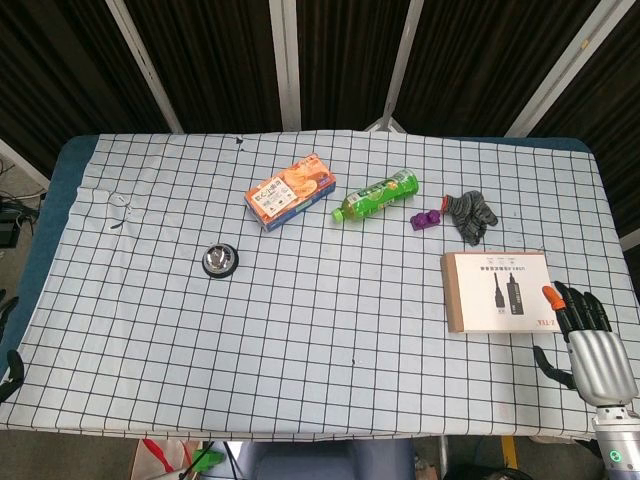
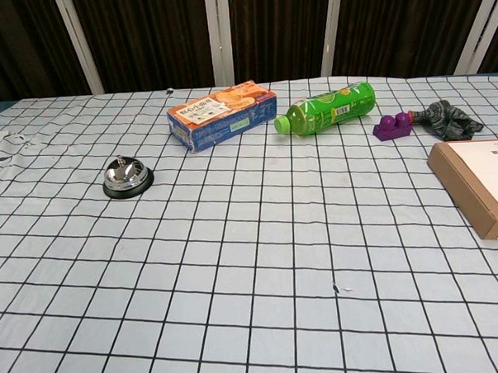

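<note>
R hand (image 1: 590, 340) at table's 4 o'clock corner, head view only: dark fingers (image 1: 580, 300) straight and slightly apart, holding nothing, tips pointing to 12; thumb out toward 9. Fingertips just beside the flat brown box (image 1: 497, 290), at its 3 o'clock edge; can't tell if touching. Box lies flat, label up, printed cable pic on it.

L hand: only a dark sliver at far L frame edge, 8 o'clock; finger state can't tell.

Outward from box: grey glove (image 1: 472, 213) at its 12, purple block (image 1: 427, 218) just beside glove at glove's 9. Green bottle (image 1: 377, 196) on its side, cap toward 8. Orange snack box (image 1: 289, 190) near bottle, at 9 of it. Call bell (image 1: 218, 260) well apart, toward 8 of snack box. All on checked cloth (image 1: 320, 340).
</note>
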